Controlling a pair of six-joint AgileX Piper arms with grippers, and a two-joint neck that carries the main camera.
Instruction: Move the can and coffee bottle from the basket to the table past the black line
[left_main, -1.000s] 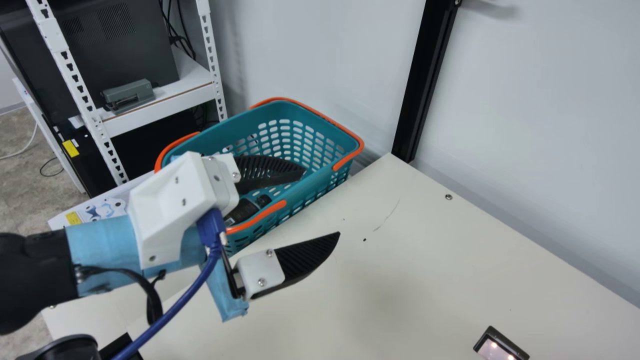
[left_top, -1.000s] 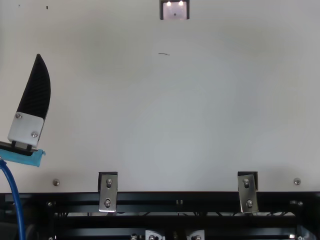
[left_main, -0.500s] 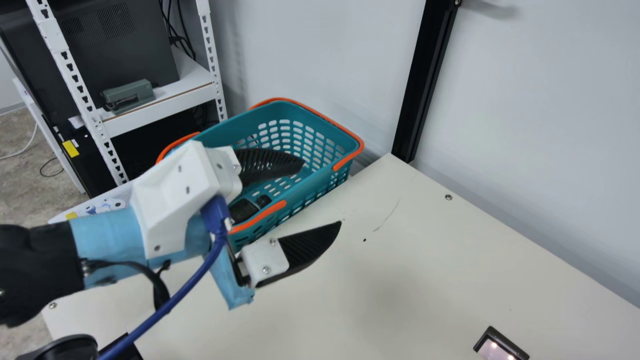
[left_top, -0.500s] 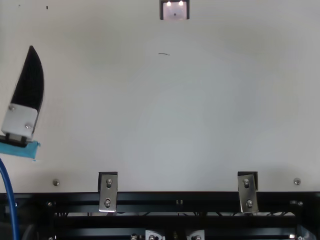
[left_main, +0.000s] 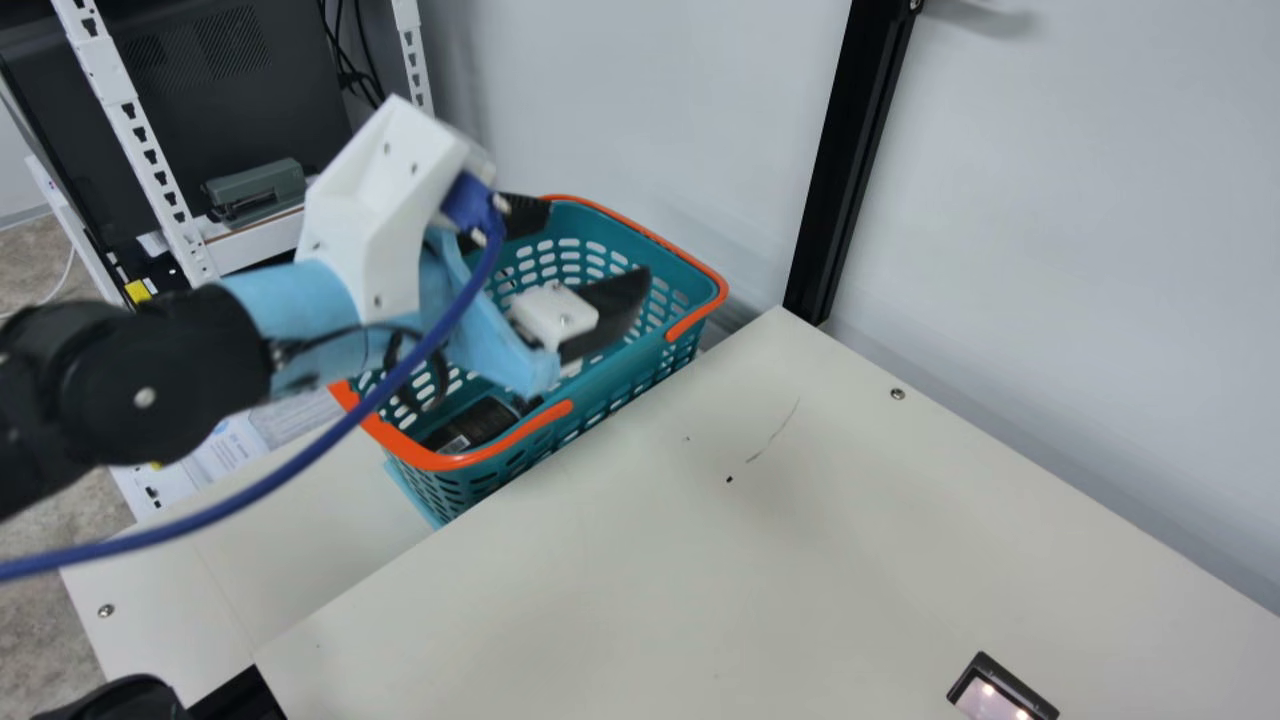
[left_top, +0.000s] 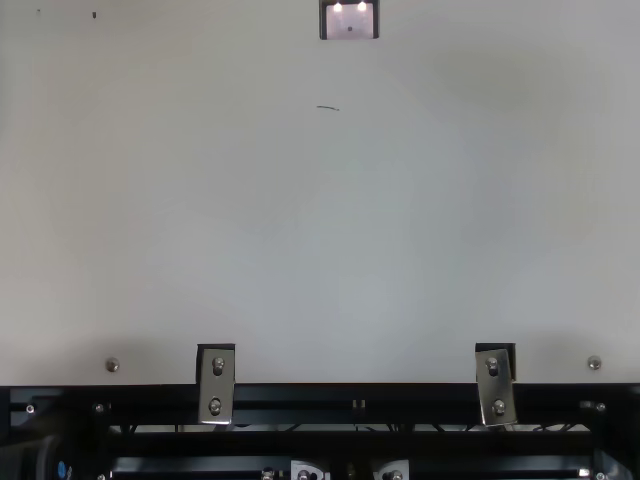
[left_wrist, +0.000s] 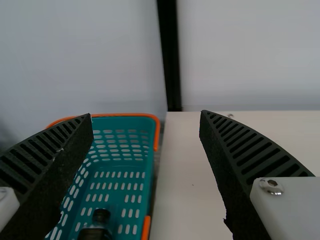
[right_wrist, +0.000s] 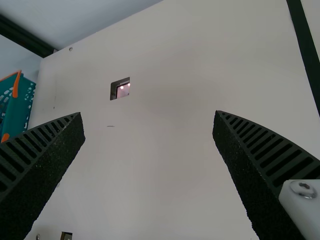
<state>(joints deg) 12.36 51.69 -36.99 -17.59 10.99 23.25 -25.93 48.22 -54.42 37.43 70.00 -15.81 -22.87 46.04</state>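
Observation:
My left gripper (left_main: 598, 240) is open above the teal basket (left_main: 640, 365) with orange handles, nothing between its fingers. Low in the basket lies a dark bottle (left_main: 478, 420), partly covered by the near rim. From the left wrist, the open left gripper (left_wrist: 146, 115) has the basket (left_wrist: 125, 121) beyond it, with the bottle's dark cap (left_wrist: 101, 216) inside. The right wrist view has my right gripper (right_wrist: 149, 113) open and holding nothing over the table, and a black line (right_wrist: 305, 50) crossing the tabletop at the far side from the basket (right_wrist: 22, 107).
The cream table (left_main: 620, 560) bears a small dark-framed plate (left_main: 1000, 690). A black post (left_main: 850, 160) stands against the wall at the table's corner. Behind my left arm are a white rack (left_main: 150, 150) and a grey-green stapler (left_main: 255, 190).
My left arm has risen and swung outward from beside the basket to over it, its fingers still apart, leaving the top view. More of the basket's near-left end and the bottle is uncovered.

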